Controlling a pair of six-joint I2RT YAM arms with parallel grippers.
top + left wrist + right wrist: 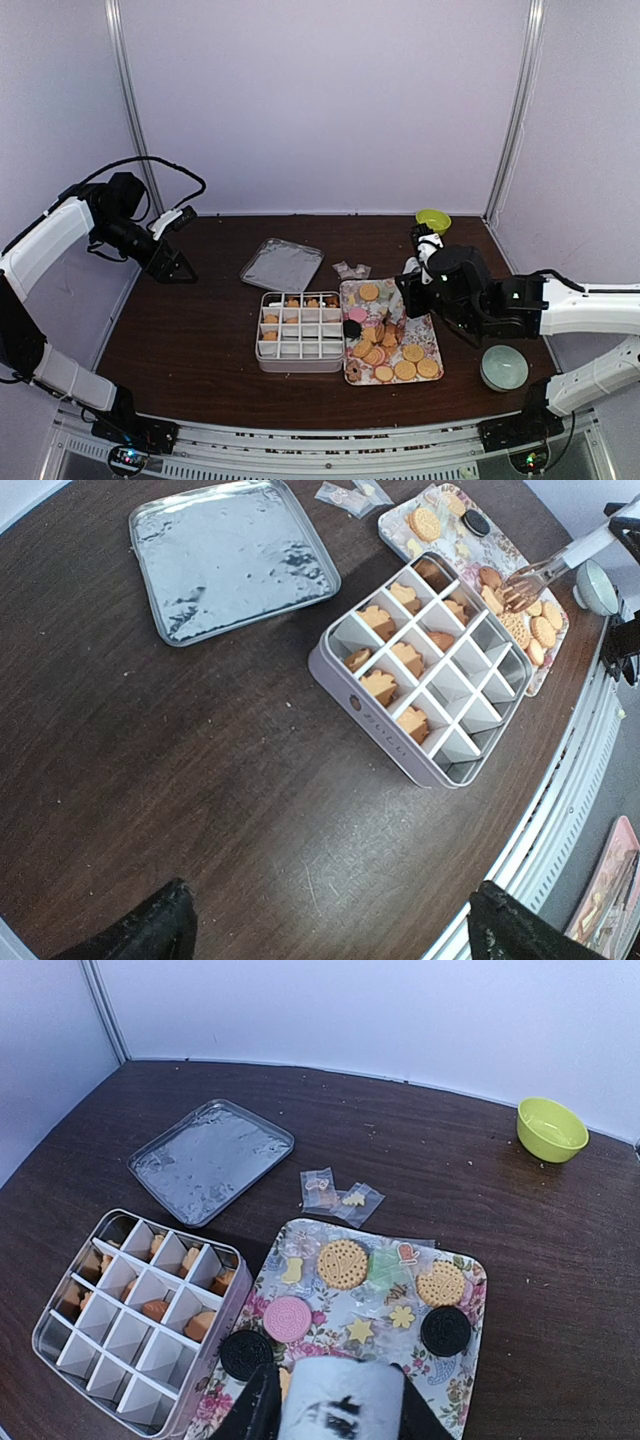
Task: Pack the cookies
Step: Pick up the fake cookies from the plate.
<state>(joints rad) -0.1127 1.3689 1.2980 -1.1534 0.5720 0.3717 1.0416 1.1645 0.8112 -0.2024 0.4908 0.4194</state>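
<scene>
- Broadly, the table (200, 335) carried everything near its middle, within reach of both arms.
- My left gripper (170, 268) hung over the far left corner, fingers spread wide and holding nothing. I judged it was parked there to leave the work to the other arm.
- My right gripper (338, 1415) stood over the floral tray (470, 1290), clamped on the white handle of the tongs (530, 577). Their tips reached down among the biscuits, presumably because the fingers are too coarse for such small pieces.
- The divided box (262, 350) sat just left of the tray, so each carry would be short. Its far cells held orange pieces and its near cells were bare.
- The lid (282, 265) lay flat behind the box, apart from it and out of the way.
- The cookies (405, 368) lay mostly on the tray: golden ones heaped at the near end, one pink and two dark farther back.
</scene>
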